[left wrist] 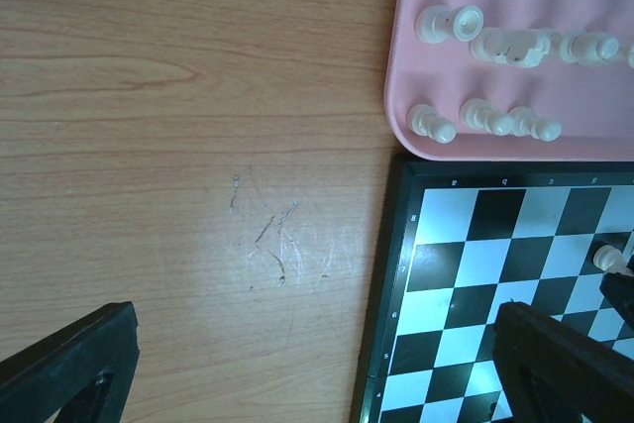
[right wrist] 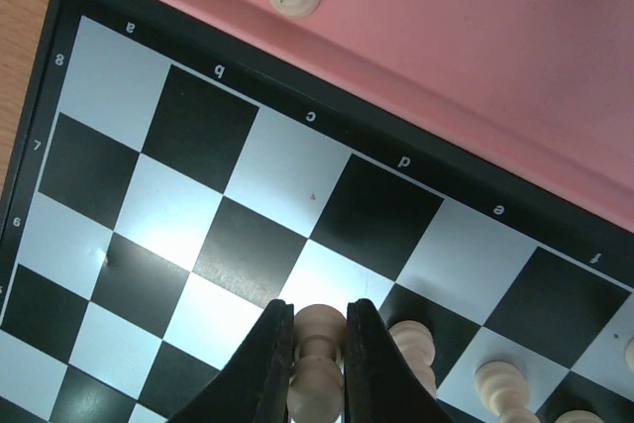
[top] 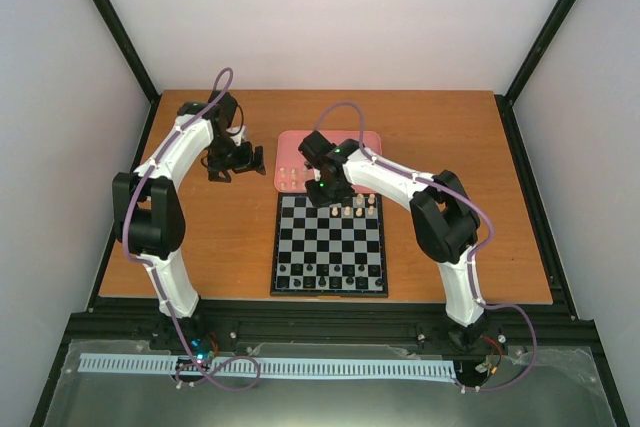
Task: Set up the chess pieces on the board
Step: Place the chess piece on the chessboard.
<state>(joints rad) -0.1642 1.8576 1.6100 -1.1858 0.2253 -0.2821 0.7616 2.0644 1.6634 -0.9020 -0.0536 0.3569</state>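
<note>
Bright, even light, soft shadows, white glare on the board [right wrist: 149, 235] — top view coarser, wrist views sharp

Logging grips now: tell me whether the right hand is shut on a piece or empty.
Shut on a cream chess piece: the right wrist view shows the right hand with fingers pressed against both its sides.

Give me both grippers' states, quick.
Left gripper: open, holding nothing.
Right gripper: closed on a cream chess piece, over the board.
</note>
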